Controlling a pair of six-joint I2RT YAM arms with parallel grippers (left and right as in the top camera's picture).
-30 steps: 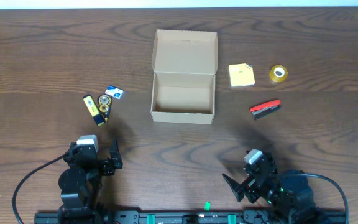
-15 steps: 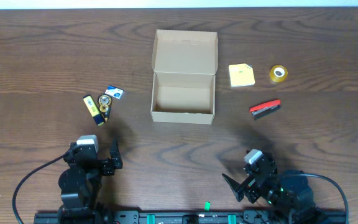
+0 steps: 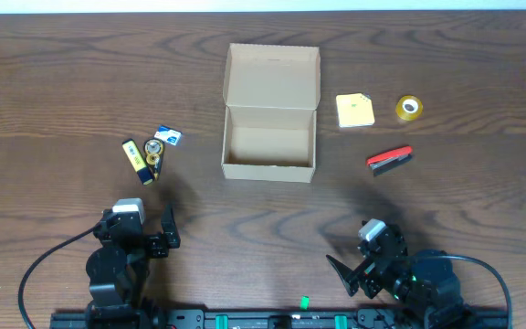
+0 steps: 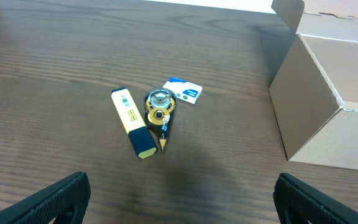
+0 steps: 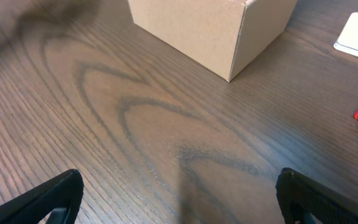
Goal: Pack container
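Note:
The tan cardboard container stands open at the table's middle, its flap lid raised at the back, its inside empty. It also shows in the left wrist view and the right wrist view. Left of it lie a yellow highlighter, a yellow correction-tape dispenser and a small blue-white eraser. Right of it lie a yellow sticky-note pad, a yellow tape roll and a red stapler. My left gripper is open and empty near the front left. My right gripper is open and empty near the front right.
The dark wooden table carries everything. Its front edge holds the arm bases and a black rail. Black cables loop at both front corners.

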